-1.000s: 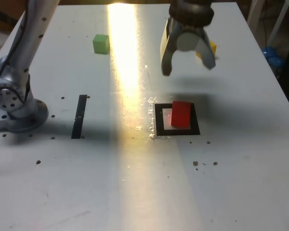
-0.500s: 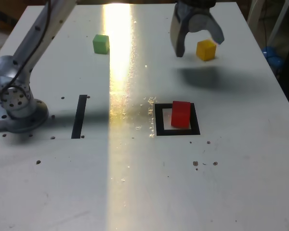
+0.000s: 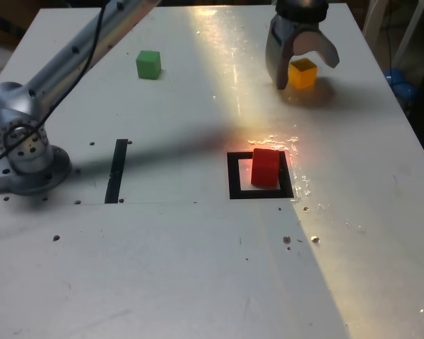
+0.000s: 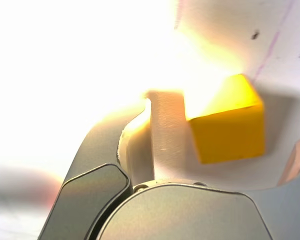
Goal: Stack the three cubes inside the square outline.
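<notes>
Gripper [image 3: 302,69] hangs spread wide, empty, straddling the yellow cube [image 3: 302,73], which sits on the table between its fingers. Red cube [image 3: 266,167] stands inside the square outline [image 3: 234,176], nearer the camera.

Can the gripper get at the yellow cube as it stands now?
Probably yes: the gripper is open and straddles the yellow cube, jaws either side, nothing between them; the wrist view shows the cube inside the opening.
</notes>
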{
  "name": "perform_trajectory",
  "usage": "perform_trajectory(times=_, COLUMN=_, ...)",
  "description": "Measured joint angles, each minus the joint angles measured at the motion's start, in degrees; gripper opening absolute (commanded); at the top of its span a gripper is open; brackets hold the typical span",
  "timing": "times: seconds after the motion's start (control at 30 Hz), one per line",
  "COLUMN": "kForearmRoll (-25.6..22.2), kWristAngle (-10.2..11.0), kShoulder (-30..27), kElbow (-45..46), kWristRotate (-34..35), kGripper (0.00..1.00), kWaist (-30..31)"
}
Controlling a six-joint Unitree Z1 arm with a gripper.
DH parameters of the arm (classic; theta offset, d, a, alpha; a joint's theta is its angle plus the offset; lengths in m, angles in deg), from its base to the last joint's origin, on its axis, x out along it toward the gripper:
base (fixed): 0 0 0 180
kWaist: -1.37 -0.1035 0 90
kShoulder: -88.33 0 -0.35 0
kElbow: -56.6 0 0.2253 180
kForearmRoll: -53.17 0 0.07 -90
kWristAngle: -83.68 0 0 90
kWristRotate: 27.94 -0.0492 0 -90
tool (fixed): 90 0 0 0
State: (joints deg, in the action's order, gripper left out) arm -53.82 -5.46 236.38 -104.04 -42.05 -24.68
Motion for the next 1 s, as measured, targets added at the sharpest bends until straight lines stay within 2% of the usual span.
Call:
perform_trajectory(times=0.2, kForearmRoll=-0.2, kWristAngle=-0.5, kShoulder=1.8, kElbow=-1.9, kWristRotate=0.7, kGripper=0.76, kWaist=-0.8)
perform_trajectory(times=0.4, kForearmRoll=-0.2, kWristAngle=0.1, kShoulder=1.9, kElbow=-2.5, kWristRotate=2.0, kGripper=0.43, kWaist=-0.9)
perform_trajectory(times=0.5, kForearmRoll=-0.2, kWristAngle=0.5, kShoulder=1.9, kElbow=-2.7, kWristRotate=2.2, kGripper=0.31, kWaist=-0.9)
perform_trajectory(times=1.0, kForearmRoll=-0.1, kWristAngle=0.9, kShoulder=1.9, kElbow=-2.1, kWristRotate=2.2, kGripper=0.29, kWaist=-0.5)
